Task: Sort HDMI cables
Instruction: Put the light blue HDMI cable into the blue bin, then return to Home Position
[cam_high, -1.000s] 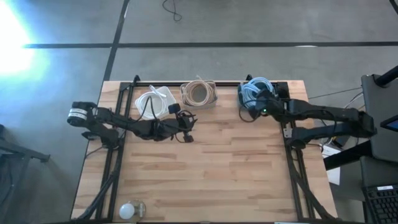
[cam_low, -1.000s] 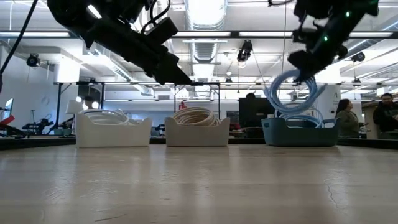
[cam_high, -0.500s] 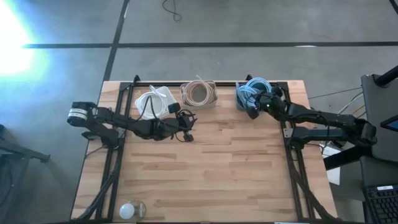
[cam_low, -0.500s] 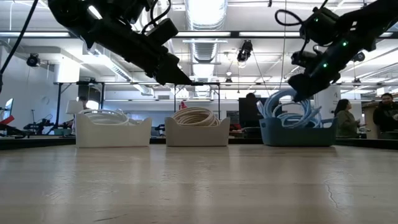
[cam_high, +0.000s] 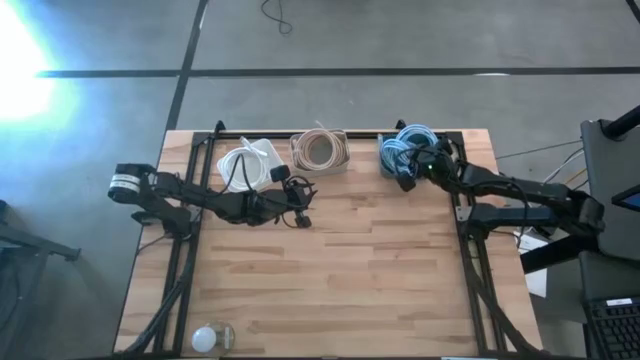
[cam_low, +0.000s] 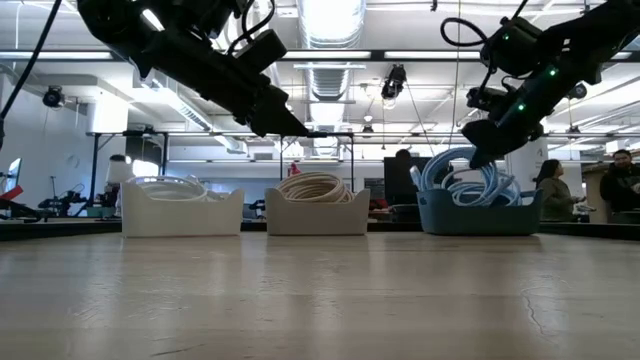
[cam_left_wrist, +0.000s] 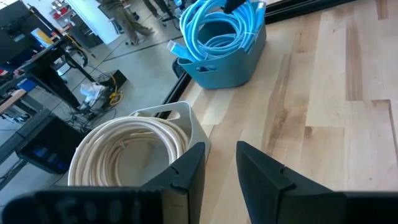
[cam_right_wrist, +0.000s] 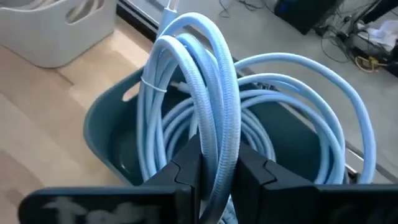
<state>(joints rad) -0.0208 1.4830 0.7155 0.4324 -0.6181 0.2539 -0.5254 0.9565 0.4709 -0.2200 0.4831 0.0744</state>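
Three baskets stand along the table's far edge: a white basket (cam_high: 262, 152) with white HDMI cable coils, a beige basket (cam_high: 320, 150) with a beige coil (cam_left_wrist: 124, 149), and a blue basket (cam_low: 478, 215) with light blue coils (cam_left_wrist: 217, 25). My right gripper (cam_right_wrist: 217, 168) is over the blue basket's near rim, shut on a light blue coil (cam_right_wrist: 211, 81). My left gripper (cam_left_wrist: 221, 168) hangs open above the table, just in front of the beige basket, with nothing between its fingers. My right gripper pinches a bundle of several strands on one side of the light blue coil's loop (cam_right_wrist: 219, 140) between its two fingers. The fingers slant down from the table's right side and lie across the strands. The coil stands on edge, its lower part down inside the blue basket among the other blue coils.
A small round white object (cam_high: 212, 337) lies at the table's near left corner. Black frame rails (cam_high: 190, 250) run along the table's left and right sides. The wide wooden surface (cam_high: 330, 280) in front of the baskets is bare. People stand in the room beyond.
My right gripper has come down toward the blue basket with the light blue coil. The coil hung clear above the basket a second ago; now its lower part sits inside, standing on edge.
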